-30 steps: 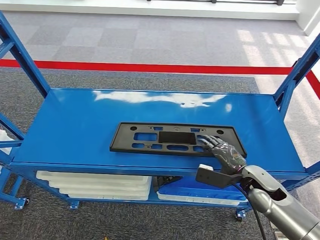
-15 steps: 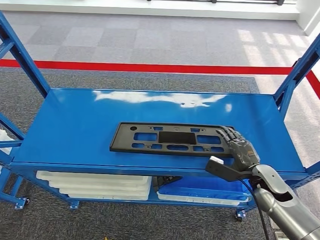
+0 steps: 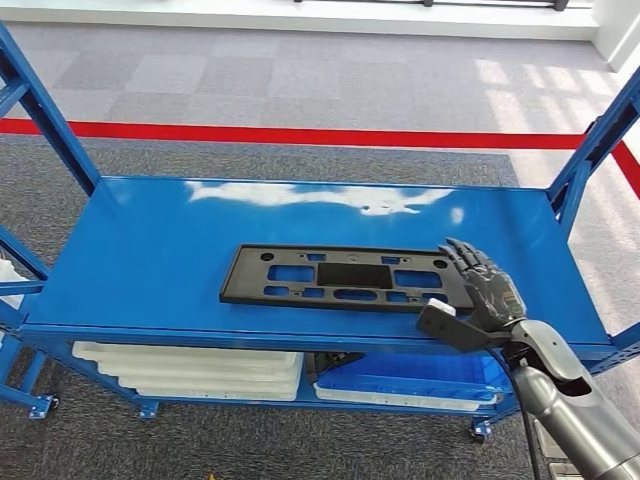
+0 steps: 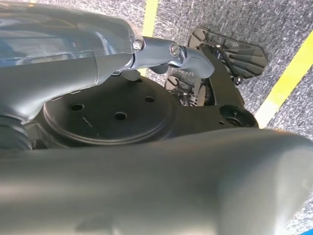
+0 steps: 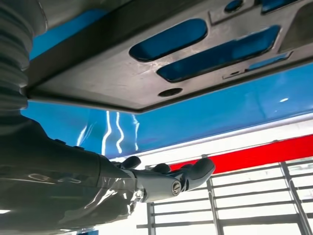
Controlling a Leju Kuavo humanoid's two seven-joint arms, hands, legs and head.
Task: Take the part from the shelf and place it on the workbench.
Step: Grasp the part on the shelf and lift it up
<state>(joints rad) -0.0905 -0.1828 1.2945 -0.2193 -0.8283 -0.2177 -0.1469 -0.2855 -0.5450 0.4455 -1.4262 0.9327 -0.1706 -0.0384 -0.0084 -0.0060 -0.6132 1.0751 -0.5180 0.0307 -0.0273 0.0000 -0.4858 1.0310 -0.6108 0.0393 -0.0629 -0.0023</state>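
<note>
Right now the black part [image 3: 351, 278] lies flat near the blue shelf top's [image 3: 151, 250] front edge, bare blue deck all round, right hand [image 3: 487, 288] with fingers spread and empty off the part's right end, having slid rightward off the panel.

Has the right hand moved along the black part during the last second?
Yes. The right hand slid rightward, from over the black part's cut-outs to its right end; the part kept its place on the blue shelf.

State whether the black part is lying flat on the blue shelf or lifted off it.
Lying flat. The black part rests along its whole length on the blue shelf; the right hand sits at its right end.
</note>
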